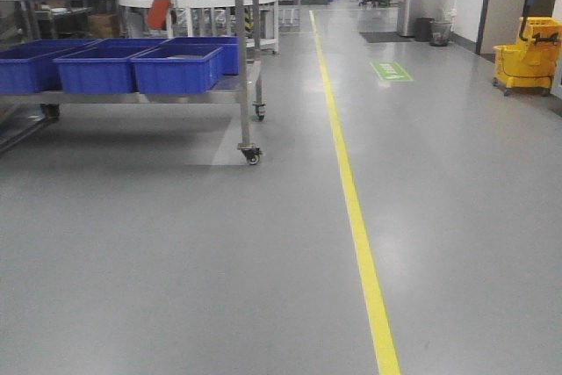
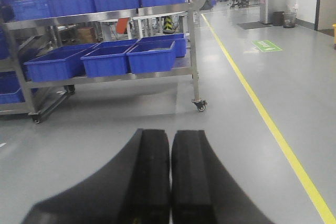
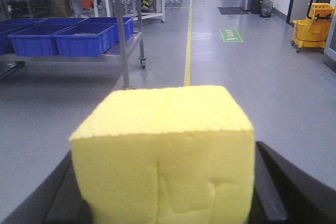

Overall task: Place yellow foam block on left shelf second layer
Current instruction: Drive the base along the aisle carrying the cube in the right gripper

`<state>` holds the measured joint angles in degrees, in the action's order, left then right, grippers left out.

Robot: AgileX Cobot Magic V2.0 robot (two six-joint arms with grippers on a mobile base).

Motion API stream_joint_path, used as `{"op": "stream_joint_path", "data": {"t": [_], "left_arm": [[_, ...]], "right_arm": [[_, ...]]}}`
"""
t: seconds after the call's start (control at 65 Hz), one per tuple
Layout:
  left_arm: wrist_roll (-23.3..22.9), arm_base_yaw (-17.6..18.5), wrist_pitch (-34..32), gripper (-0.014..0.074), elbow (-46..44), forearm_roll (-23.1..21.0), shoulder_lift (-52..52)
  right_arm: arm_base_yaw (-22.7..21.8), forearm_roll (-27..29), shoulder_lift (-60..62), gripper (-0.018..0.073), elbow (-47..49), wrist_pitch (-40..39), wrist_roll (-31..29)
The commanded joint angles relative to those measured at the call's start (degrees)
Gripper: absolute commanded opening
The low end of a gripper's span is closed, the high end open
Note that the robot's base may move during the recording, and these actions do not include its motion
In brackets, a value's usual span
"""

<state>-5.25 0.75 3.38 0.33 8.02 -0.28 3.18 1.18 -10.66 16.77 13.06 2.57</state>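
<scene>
Yellow foam block [image 3: 163, 148], squarish, no clear long axis, one flat face toward wrist camera, pinched in right gripper [image 3: 167, 198], left gripper [image 2: 171, 136] pressed together on nothing, writing on green floor sign [image 3: 231, 34] unreadable

Shelf [image 1: 241, 68] at floor [image 1: 158, 252] left edge, bins [image 1: 176, 69] on its lower layer; line [image 1: 350, 199] right of it, mop bucket [image 1: 525, 63] at right edge.

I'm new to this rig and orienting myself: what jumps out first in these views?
The yellow foam block fills the right wrist view, held in the right gripper. At left stands a steel shelf cart loaded with blue bins, and a yellow floor line runs down the floor to its right.
</scene>
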Motion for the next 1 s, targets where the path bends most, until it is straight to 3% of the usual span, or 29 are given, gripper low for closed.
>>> {"op": "stream_joint_path", "data": {"t": [0.0,0.985], "left_arm": [[-0.27,-0.07,-4.70,0.0136,1.43,-0.35,-1.25],[-0.27,-0.07,-4.70,0.0136,1.43,-0.35,-1.15]], "right_arm": [[-0.41,-0.11,-0.69,0.0474,1.61,-5.41,-0.38],[-0.41,-0.11,-0.69,0.0474,1.61,-5.35,-0.38]]}}
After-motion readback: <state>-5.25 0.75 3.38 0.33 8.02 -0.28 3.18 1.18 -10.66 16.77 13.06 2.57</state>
